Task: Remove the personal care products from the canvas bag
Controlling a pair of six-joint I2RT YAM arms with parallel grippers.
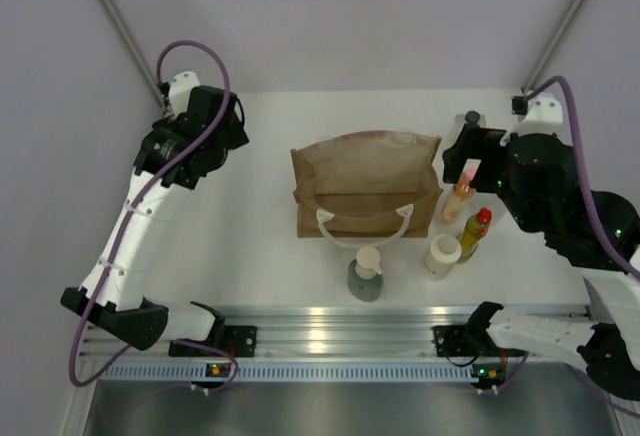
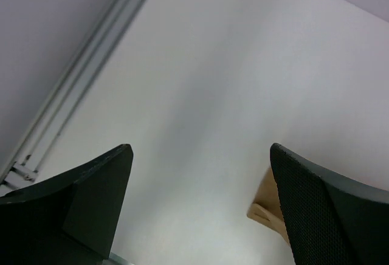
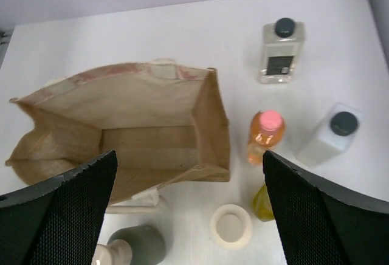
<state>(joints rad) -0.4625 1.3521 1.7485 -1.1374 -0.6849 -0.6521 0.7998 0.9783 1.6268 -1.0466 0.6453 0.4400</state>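
Our right claw (image 3: 189, 158) gapes wide, gripping nothing, above the canvas bag (image 3: 121, 125). Our left claw (image 2: 200, 151) is equally wide over the desk (image 2: 200, 64). We see the orange bottle (image 3: 265, 134), clear square bottle (image 3: 281, 52), cream cylinder (image 3: 231, 225) and grey pump bottle (image 3: 137, 247) standing outside the bag.

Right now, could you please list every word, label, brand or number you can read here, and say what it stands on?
No text is legible in any view.
On the clear square bottle, the dark label carries print too small to read.
On the canvas bag, no lettering is visible.
On the orange bottle, no lettering I can make out.
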